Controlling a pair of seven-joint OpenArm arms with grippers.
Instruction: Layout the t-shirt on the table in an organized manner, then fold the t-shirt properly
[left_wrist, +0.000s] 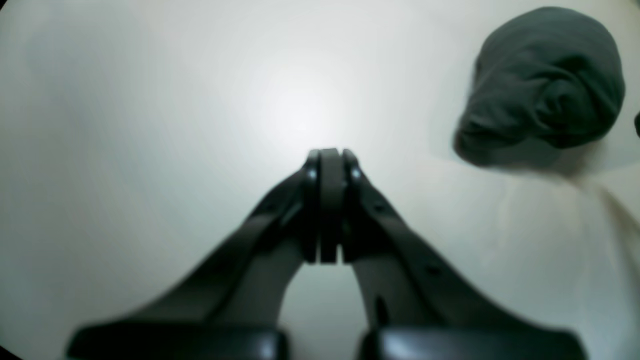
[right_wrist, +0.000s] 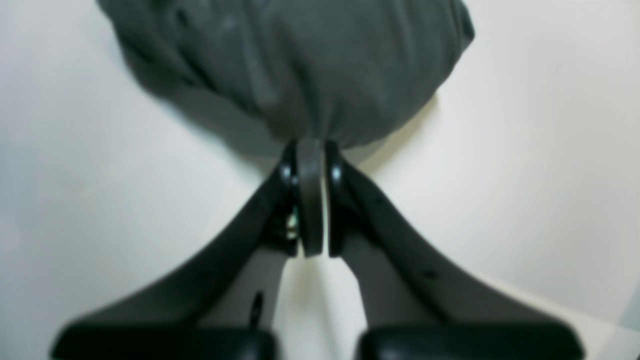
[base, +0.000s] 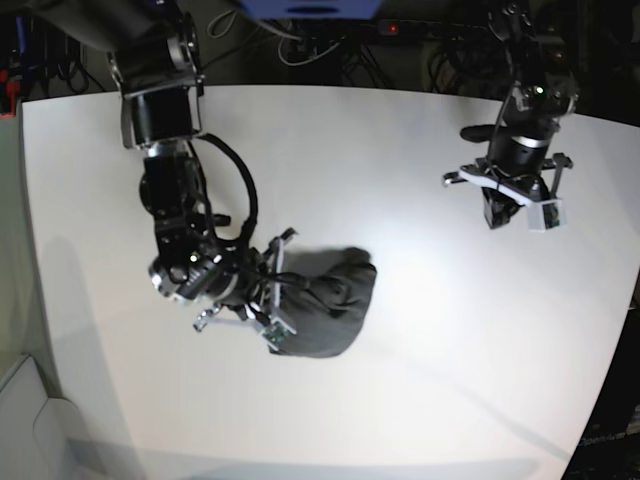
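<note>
The t-shirt (base: 325, 305), a plain dark charcoal-grey cloth garment, lies bunched in a rounded heap near the middle of the large white smooth-topped bench (base: 420, 200), not yet spread. We judge it light, soft and limp: it will sag and drape from any hold, and wants lifting by an edge such as the hem or shoulders, which we cannot pick out in the crumple. Our right end effector (right_wrist: 310, 150) sits at the heap's edge, its jaws pressed almost together on nothing. Our left end effector (left_wrist: 330, 155) hangs well apart over bare bench, jaws pressed together on nothing.
</note>
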